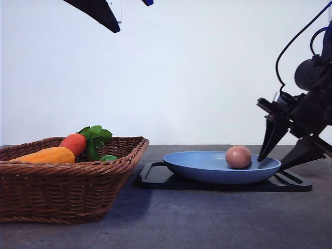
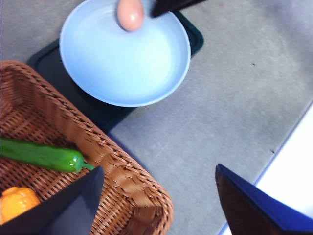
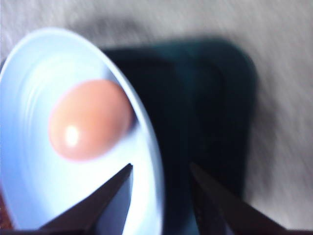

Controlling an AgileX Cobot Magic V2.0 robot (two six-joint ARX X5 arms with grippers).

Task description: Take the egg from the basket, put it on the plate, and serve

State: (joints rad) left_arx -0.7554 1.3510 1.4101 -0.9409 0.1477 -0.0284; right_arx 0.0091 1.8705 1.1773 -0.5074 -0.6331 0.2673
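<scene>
While the egg (image 1: 238, 156) lay in the plate (image 1: 207, 171) on the black tray (image 1: 155, 176), toy vegetables (image 1: 62, 150) were left in the basket (image 1: 67, 192). Both grippers, right (image 1: 280, 158) and left (image 2: 156, 196), were held with jaws apart, gripping nothing.

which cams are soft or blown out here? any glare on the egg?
Right wrist view: smeared throughout, egg and plate soft, small highlight on the shell. Left wrist view: plate centre washed pale, basket weave sharp. Front view: crisp, even light, dark shadow beside the basket.
</scene>
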